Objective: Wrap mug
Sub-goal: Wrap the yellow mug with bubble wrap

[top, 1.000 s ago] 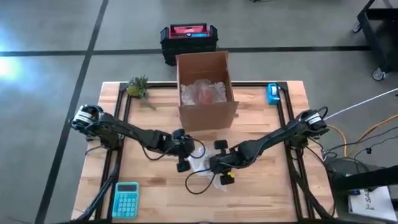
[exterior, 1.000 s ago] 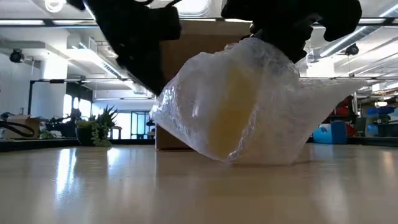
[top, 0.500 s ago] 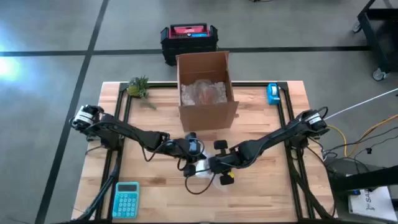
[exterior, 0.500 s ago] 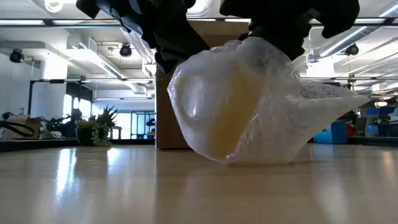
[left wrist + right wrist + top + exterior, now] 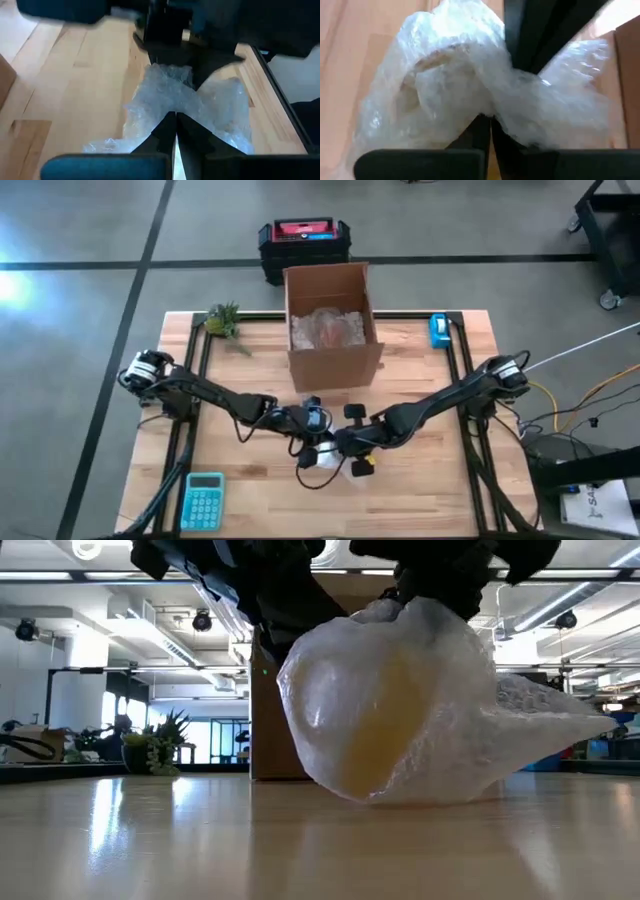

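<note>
1. Mug (image 5: 385, 730) sits on the table (image 5: 250, 480) near the front middle, a yellowish shape you can make out through the bubble wrap (image 5: 450, 710) bunched around it
2. Your left gripper (image 5: 312, 423) has its fingers pressed together on a fold of wrap at the bundle's top
3. Your right gripper (image 5: 347, 442) is likewise pinched on the wrap, just beside the left
4. Behind stands a cardboard box (image 5: 330, 320); a calculator (image 5: 203, 500) lies at the front left corner
</note>
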Robot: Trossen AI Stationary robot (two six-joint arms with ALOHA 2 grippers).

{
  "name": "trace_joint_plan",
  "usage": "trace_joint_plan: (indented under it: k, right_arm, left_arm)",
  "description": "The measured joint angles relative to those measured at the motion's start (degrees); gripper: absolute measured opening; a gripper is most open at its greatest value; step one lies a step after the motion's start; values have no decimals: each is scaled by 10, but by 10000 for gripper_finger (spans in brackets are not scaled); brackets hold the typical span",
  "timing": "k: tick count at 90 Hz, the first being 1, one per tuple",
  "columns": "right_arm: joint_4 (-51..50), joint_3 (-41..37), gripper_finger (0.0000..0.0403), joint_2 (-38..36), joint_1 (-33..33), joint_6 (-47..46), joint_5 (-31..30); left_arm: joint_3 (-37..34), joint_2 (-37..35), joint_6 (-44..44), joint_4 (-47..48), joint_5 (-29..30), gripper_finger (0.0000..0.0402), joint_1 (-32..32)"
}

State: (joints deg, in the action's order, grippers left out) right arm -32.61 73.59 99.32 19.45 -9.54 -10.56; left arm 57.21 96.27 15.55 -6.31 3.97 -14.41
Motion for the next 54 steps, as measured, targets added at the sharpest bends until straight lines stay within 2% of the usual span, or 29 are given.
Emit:
trace_joint_plan:
  k: [16,38,54]
  right_arm:
    - [1,1,2,-22,-4,-17,-2]
    - [14,1,2,-1,-4,-1,1]
    - [-57,57,2,-15,-3,4,0]
  left_arm:
    - [-4,-2,0,28,-1,1,0]
    - [-4,-6,11,20,-3,1,-2]
    - [-4,-6,13,12,-4,1,-3]
